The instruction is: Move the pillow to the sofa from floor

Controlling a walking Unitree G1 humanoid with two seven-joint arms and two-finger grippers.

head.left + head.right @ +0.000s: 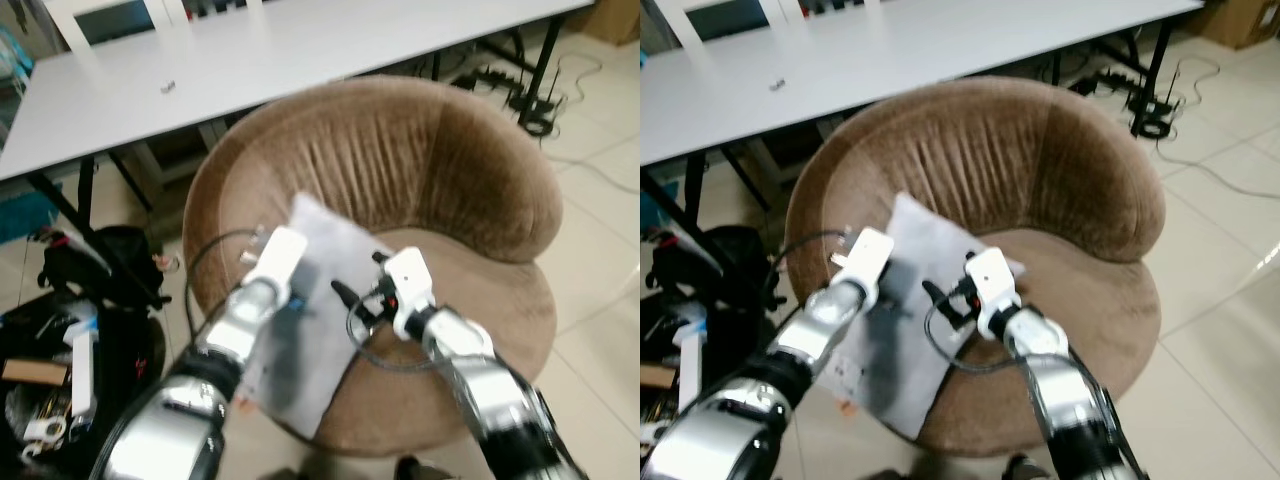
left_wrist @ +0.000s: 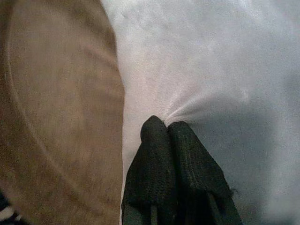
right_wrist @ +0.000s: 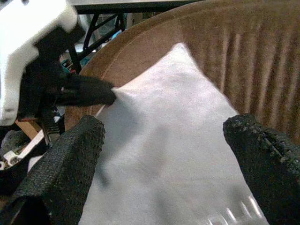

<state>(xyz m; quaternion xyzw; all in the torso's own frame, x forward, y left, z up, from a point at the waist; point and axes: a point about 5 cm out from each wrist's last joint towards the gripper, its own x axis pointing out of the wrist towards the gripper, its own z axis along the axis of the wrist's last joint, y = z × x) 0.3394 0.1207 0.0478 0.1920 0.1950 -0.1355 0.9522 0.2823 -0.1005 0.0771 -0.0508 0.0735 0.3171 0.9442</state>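
A pale grey pillow (image 1: 322,255) lies tilted across the front left of the round brown sofa (image 1: 400,150). Its lower end hangs past the front edge of the seat. My left gripper (image 2: 165,125) is shut on a pinch of the pillow's fabric (image 2: 211,56) near its left edge, close to the sofa's arm. The right wrist view also shows that pinch by the left gripper (image 3: 110,96). My right gripper (image 3: 166,159) is open just above the pillow (image 3: 173,108), one black finger (image 3: 70,164) on each side. It reaches in from the right over the seat (image 1: 490,300).
A long white table (image 1: 300,50) stands right behind the sofa. Black bags and clutter (image 1: 90,290) cover the floor to the left. Cables and a power strip (image 1: 510,90) lie at the back right. Tiled floor (image 1: 600,250) is open on the right.
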